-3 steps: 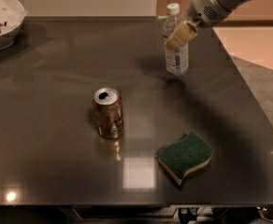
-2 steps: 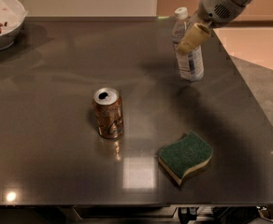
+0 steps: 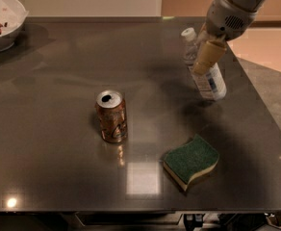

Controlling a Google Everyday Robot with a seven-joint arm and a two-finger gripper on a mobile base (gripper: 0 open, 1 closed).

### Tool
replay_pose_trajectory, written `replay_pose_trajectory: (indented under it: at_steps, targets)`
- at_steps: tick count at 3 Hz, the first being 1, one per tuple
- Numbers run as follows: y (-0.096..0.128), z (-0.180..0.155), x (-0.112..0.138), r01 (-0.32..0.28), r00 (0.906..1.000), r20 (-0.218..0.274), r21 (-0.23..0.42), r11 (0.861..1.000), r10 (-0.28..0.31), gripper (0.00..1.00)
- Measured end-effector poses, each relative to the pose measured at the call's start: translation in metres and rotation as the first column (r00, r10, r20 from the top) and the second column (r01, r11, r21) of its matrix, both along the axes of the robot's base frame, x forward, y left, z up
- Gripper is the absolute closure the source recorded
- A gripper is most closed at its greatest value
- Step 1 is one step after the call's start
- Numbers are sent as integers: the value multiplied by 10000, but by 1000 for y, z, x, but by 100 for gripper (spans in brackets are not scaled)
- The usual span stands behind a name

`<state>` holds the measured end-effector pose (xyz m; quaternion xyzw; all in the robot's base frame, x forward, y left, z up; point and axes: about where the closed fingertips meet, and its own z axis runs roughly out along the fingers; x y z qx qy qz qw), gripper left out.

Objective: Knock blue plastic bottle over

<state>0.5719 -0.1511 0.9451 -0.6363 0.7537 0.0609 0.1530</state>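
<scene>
The blue plastic bottle [image 3: 211, 83] is a small clear bottle with a white cap and a white-and-blue label. It is at the back right of the dark table [image 3: 58, 167] and is tipped partway over. Its cap points back-left and its base points front-right. My gripper [image 3: 205, 57] comes in from the upper right and sits against the bottle's upper half, hiding part of it. The bottle does not lie flat on the table.
A brown-orange soda can [image 3: 111, 117] stands upright near the table's middle. A green sponge [image 3: 191, 161] lies at the front right. A white bowl [image 3: 3, 20] with food sits at the back left corner. The table's right edge is close to the bottle.
The bottle stood upright a second ago. It has slid right and forward and tipped partway over, cap leaning back-left. My gripper moved right and forward with it.
</scene>
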Motion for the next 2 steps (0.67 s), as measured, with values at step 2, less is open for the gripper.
replay_pose_trajectory:
  at_steps: [2]
  targets:
    - [3, -31, -8, -854, 9937, -802, -916, 9921, 782, 59]
